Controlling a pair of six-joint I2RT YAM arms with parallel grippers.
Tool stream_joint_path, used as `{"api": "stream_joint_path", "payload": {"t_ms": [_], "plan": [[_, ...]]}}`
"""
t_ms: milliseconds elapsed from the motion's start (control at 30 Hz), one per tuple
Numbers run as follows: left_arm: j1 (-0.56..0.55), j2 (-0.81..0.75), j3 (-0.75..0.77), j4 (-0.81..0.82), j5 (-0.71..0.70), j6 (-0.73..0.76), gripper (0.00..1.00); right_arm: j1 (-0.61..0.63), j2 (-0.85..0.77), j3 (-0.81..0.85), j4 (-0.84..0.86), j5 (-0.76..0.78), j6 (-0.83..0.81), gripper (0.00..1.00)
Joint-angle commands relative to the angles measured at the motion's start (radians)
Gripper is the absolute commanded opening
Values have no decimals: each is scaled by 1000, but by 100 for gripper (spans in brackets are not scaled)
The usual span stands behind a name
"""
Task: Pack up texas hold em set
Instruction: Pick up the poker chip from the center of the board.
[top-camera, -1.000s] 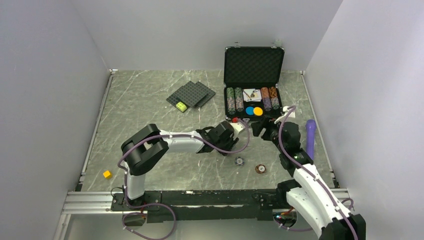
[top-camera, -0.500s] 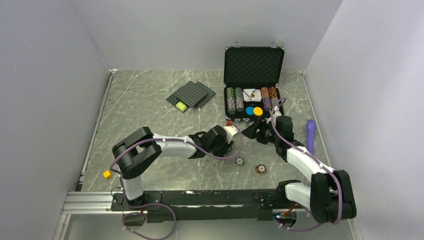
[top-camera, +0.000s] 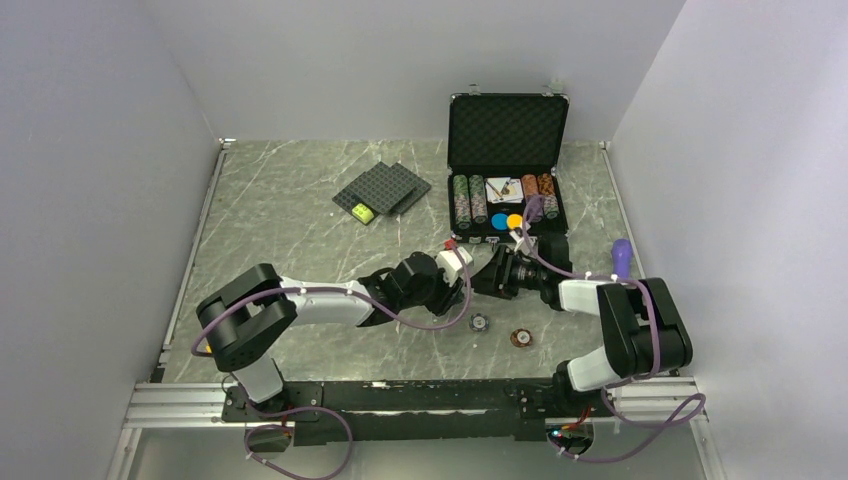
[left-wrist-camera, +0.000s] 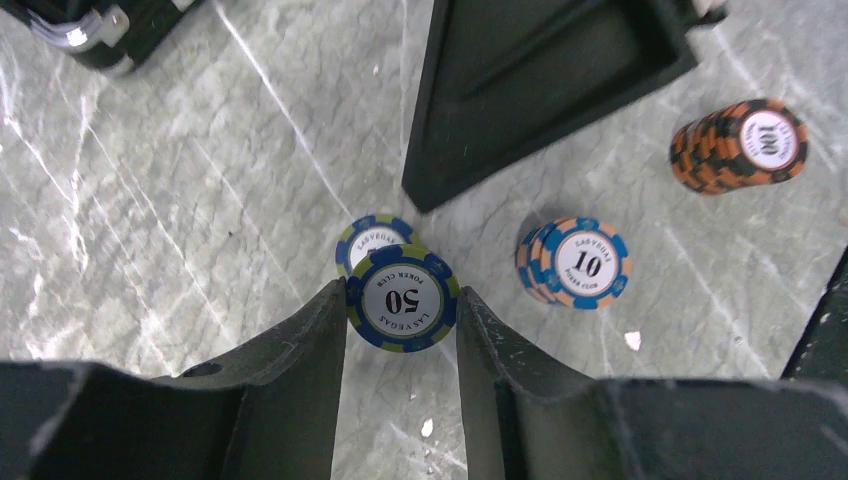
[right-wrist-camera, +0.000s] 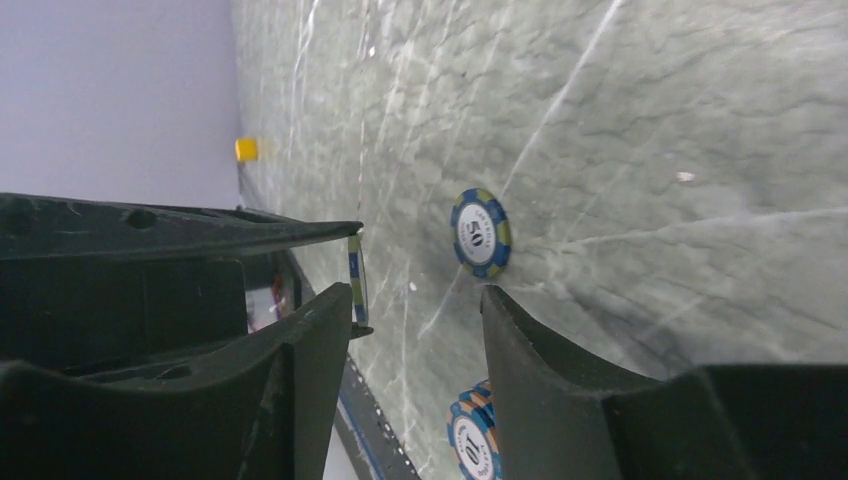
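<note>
Nearest the arm bases, a stack of orange-and-black 100 chips (top-camera: 521, 338) and a short blue-and-orange 10 stack (top-camera: 480, 322) sit apart on the marble-patterned table (top-camera: 300, 220). Just beyond them, the left gripper (left-wrist-camera: 400, 300) pinches a single blue-and-green 50 chip (left-wrist-camera: 403, 298) between its fingers, held off the table over a second 50 chip (left-wrist-camera: 372, 238) lying flat. The right gripper (right-wrist-camera: 415, 296) faces it at close range, jaws spread with nothing between them. At the far side the black briefcase (top-camera: 508, 130) stands open, with rows of chips (top-camera: 468, 200) and blue and orange discs (top-camera: 500, 221) in its tray
</note>
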Motion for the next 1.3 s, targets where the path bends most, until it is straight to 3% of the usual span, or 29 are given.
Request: {"api": "stream_joint_path", "payload": {"t_ms": [0, 167, 367, 633, 800, 933, 967, 1033, 1100, 1167, 1267], "plan": [[-4, -50, -15, 111, 44, 22, 0, 26, 36, 39, 115, -120, 16, 53], [-5, -49, -4, 92, 58, 27, 0, 33, 34, 25, 182, -136, 51, 52], [-4, -56, -4, 92, 49, 34, 0, 42, 33, 34, 149, -138, 24, 47], [-4, -58, 0, 88, 53, 38, 0, 78, 42, 47, 150, -173, 3, 34], [-4, -59, 2, 87, 47, 42, 0, 111, 43, 67, 125, -176, -24, 23], [-5, -61, 10, 73, 37, 45, 0, 120, 40, 67, 125, -165, -30, 0], [-4, -63, 13, 67, 32, 45, 0, 118, 32, 67, 122, -158, -35, 0], [-4, -71, 13, 57, 25, 42, 20, 118, 1, 71, 99, -127, -58, 0], [-2, -90, 10, 45, 22, 45, 58, 117, -44, 98, 32, -86, -115, 0], [6, -115, 24, -5, 32, 52, 84, 116, -98, 162, -136, 2, -224, 0], [27, -172, 80, -158, 60, 41, 97, 116, -176, 242, -291, 190, -360, 0]]}}
